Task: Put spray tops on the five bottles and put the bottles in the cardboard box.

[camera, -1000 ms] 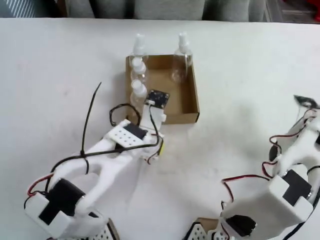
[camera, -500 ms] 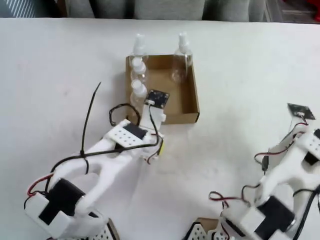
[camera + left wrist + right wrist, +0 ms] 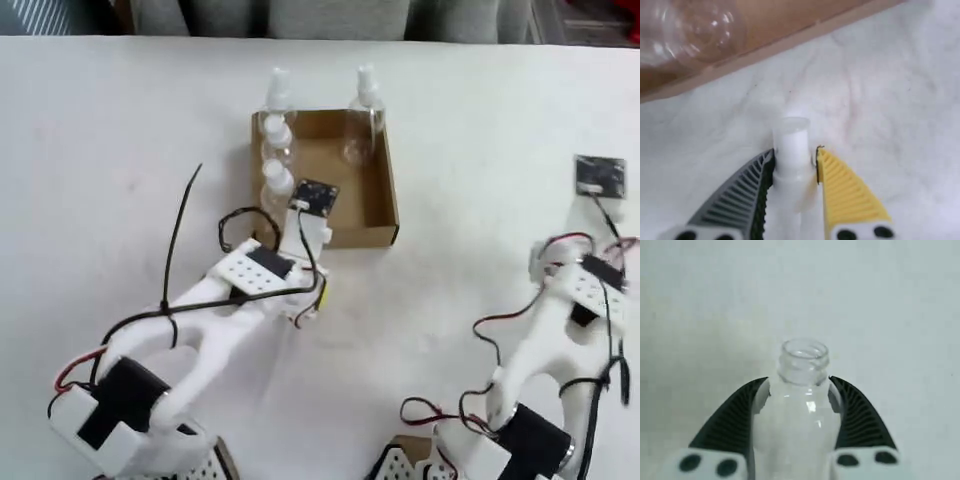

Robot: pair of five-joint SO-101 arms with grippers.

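Bottle without a top: an open bottle (image 3: pixel 803 359) of clear plastic, its neck bare, sits between the fingers of the right hand (image 3: pixel 799 382), well apart from the cardboard box (image 3: pixel 385 205), out over the desk (image 3: pixel 480 120) on the right arm's side.
Right hand: its two dark fingers (image 3: pixel 857 410) are pressed against the shoulders of the open bottle, one on each side, with the neck sticking out past the tips.
Spray top: a white spray top (image 3: pixel 790 150) is pinched in the left hand (image 3: pixel 792 156), just outside the near wall of the cardboard box (whether it touches the desk cannot be told).
Left hand: its grey finger (image 3: pixel 747 192) and yellow finger (image 3: pixel 845 192) are closed on the spray top from both sides.
Capped bottles: four capped bottles (image 3: pixel 277 135) stand in the cardboard box, three in a row along the wall on the left arm's side and one by the opposite wall, at the far corner.
Arms: the left arm (image 3: pixel 215 300) stretches up to the box's near wall; the right arm (image 3: pixel 560 320) stands off to the side.
Desk: white, bare around the box.
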